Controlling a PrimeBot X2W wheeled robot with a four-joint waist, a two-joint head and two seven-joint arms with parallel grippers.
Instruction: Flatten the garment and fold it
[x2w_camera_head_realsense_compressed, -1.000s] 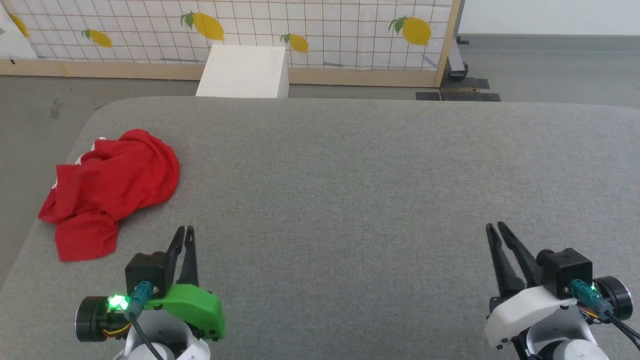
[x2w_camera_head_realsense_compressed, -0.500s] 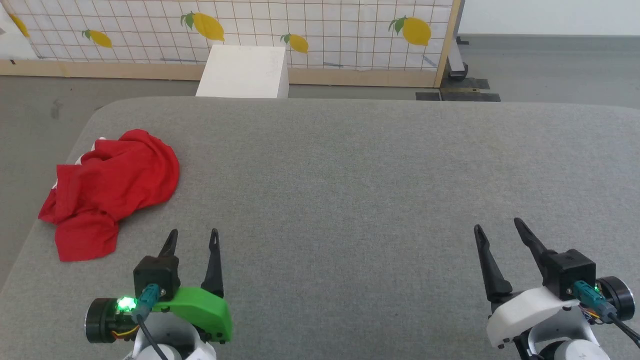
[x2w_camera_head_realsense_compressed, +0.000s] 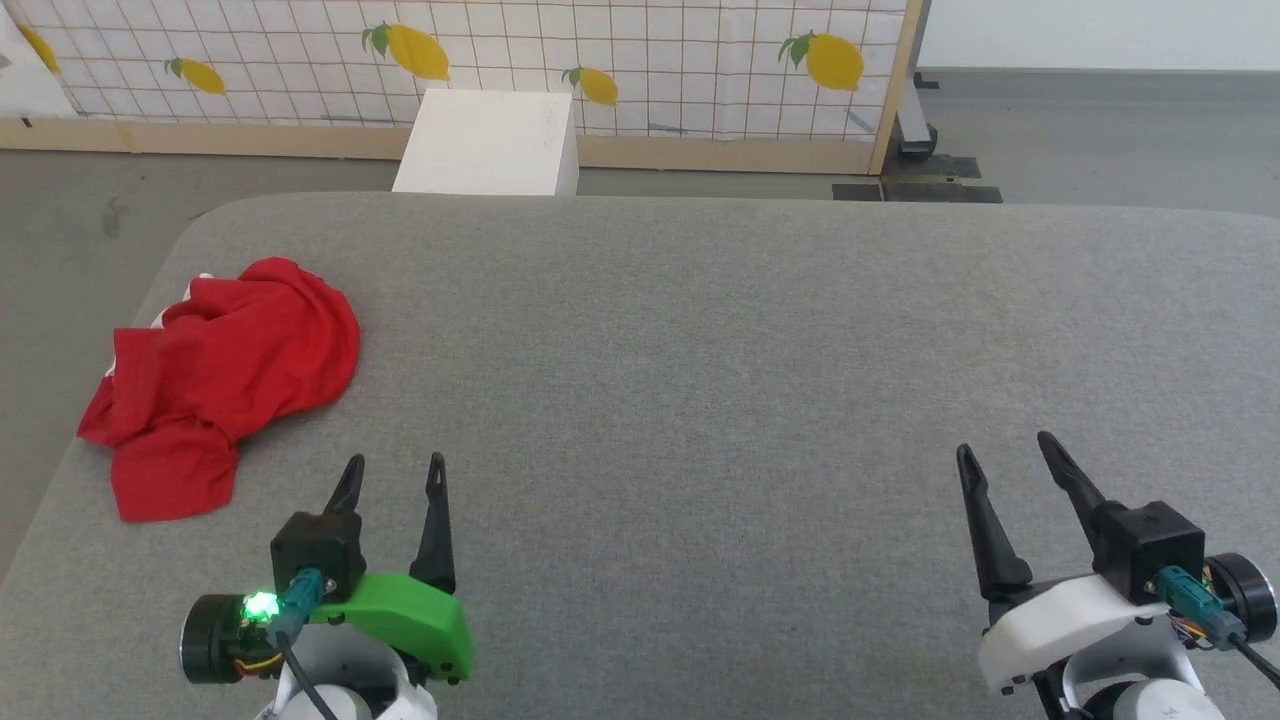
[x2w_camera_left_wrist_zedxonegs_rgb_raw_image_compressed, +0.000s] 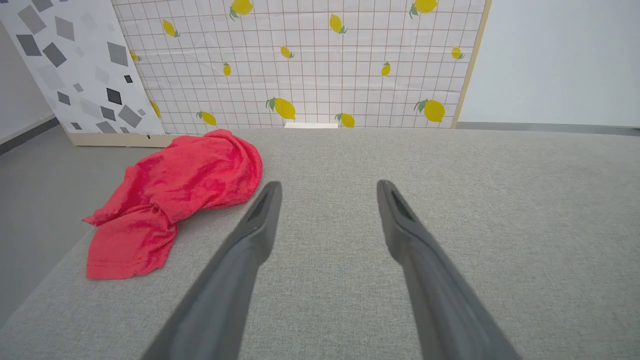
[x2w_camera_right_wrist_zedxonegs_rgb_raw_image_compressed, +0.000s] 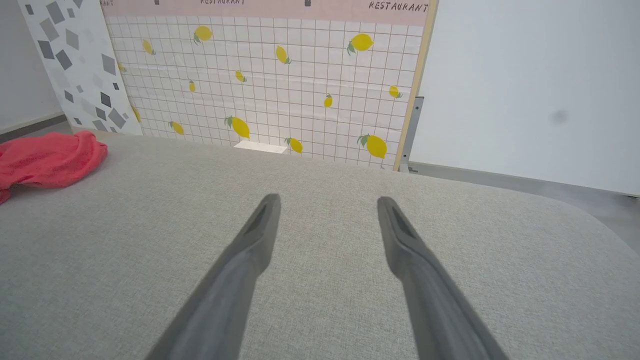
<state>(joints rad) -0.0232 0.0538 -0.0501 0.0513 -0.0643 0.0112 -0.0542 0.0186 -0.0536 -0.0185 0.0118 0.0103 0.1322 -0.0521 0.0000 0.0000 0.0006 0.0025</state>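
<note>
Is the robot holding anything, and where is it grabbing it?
Nothing is held. The left gripper and right gripper are open and empty; the shorts lie crumpled, apart from both.

I see a grey fabric surface (x2w_camera_head_realsense_compressed: 700, 350) with rounded corners; the red shorts (x2w_camera_head_realsense_compressed: 220, 385) lie crumpled at its left edge.

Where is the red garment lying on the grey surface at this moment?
In the head view, the garment lies crumpled at the left edge of the grey surface, ahead and to the left of the left gripper, not touching it.
</note>
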